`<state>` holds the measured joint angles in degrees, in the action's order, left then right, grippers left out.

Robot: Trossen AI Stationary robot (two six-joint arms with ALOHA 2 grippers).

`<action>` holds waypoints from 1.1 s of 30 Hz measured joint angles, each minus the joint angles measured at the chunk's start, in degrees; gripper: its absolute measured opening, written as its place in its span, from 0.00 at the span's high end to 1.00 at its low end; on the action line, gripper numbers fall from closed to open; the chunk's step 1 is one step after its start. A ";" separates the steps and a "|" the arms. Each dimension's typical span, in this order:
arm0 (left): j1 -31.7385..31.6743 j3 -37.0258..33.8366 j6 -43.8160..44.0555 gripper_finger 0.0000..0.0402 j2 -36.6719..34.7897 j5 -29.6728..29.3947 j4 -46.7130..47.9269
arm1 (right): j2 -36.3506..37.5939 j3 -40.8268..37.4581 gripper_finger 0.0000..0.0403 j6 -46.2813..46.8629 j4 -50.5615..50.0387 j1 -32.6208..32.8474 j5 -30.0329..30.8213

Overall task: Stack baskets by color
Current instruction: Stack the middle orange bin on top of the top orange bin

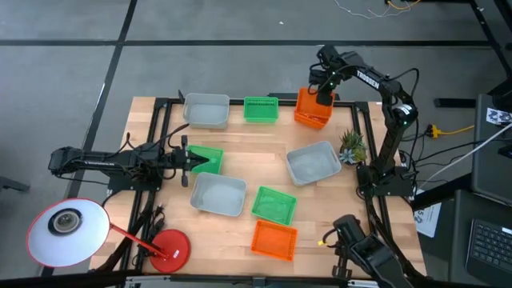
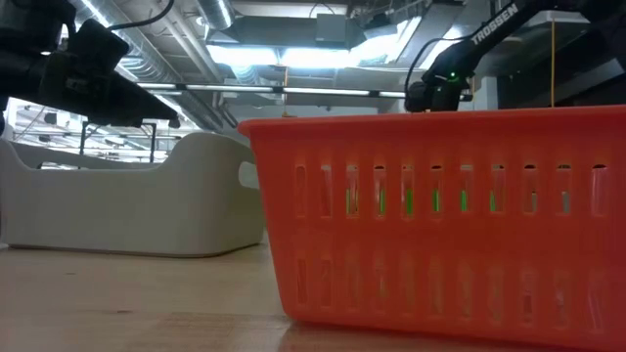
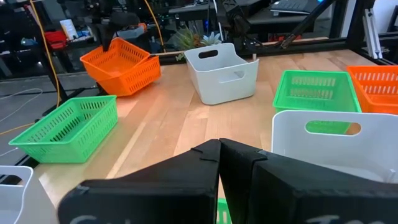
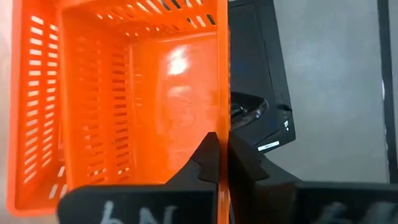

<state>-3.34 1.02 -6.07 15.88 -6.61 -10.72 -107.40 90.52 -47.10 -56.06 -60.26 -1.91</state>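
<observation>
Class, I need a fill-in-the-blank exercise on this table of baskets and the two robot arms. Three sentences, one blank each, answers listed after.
1. The right claw is pinching the rim of a basket coloured ____.
2. The small potted plant stands beside a basket coloured ____.
3. The left claw rests at a basket coloured ____.

Missing words: orange; grey; green

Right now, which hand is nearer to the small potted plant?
The right. Its hand is at the far orange basket, just beyond the plant. The left hand is across the table, at a green basket.
</observation>
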 joint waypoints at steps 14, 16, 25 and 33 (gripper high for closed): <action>0.01 0.00 0.02 1.00 0.02 -0.40 0.00 | 4.86 0.00 0.99 5.00 -3.23 0.00 -4.96; 0.01 0.00 0.04 1.00 0.01 -0.42 0.00 | 4.81 0.00 0.99 6.46 -3.22 0.03 -5.50; 0.01 0.01 0.09 1.00 0.00 -0.40 0.00 | 4.73 -1.75 0.99 11.13 -3.88 -0.01 -6.39; 0.01 0.00 0.13 1.00 0.00 -0.39 0.00 | 4.64 -9.25 0.98 11.02 2.46 -0.01 -7.43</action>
<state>-3.33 1.02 -5.93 15.88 -7.01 -10.72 -102.76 81.27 -36.08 -53.60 -60.27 -9.34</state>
